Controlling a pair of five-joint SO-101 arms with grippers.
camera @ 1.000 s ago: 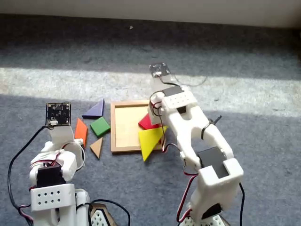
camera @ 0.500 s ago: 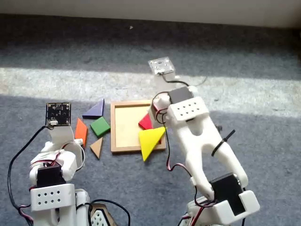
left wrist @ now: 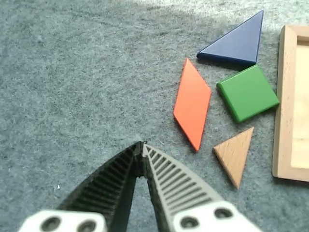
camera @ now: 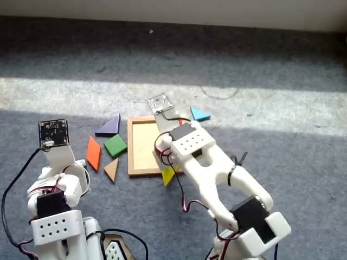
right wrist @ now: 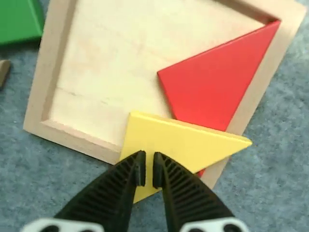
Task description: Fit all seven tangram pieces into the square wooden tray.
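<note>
Grey carpeted surface (camera: pixel 282 162), with a sunlit band running across it toward the far edge. The square wooden tray (camera: pixel 130 146) sits mid-surface, and the right arm (camera: pixel 217 173) hides its right half in the high view.

Four pieces lie loose on the carpet just left of the tray:
- navy triangle (left wrist: pixel 236 42), farthest out
- green square (left wrist: pixel 247 93), just beside the tray rim
- orange parallelogram (left wrist: pixel 191 102), left of the green one
- tan small triangle (left wrist: pixel 234 152), nearest the arms

The green square's corners touch the navy triangle and the tray. The light blue triangle (camera: pixel 199 114) is alone beyond the tray's far right corner, on the sunlit strip.

In the right wrist view the red triangle (right wrist: pixel 217 84) lies inside the tray against one side, its tip in a corner. Its lower part is hidden under the yellow triangle (right wrist: pixel 188 142). The yellow one rests across the tray rim, partly on the red piece and partly overhanging the carpet. Whether it lies flat or tilted is hard to tell. In the high view only a yellow corner pokes out from under the arm. The green square is cut off at that wrist frame's edge.

The right hand (right wrist: pixel 147 166) is over the yellow triangle's overhanging corner, its fingers almost closed with a thin slit between them and nothing visible in the slit. It is unclear whether the tips touch the piece.

The left hand (left wrist: pixel 142 145) is over bare carpet near the orange parallelogram, tips together and holding nothing. In the high view the left arm (camera: pixel 57 184) covers it.
</note>
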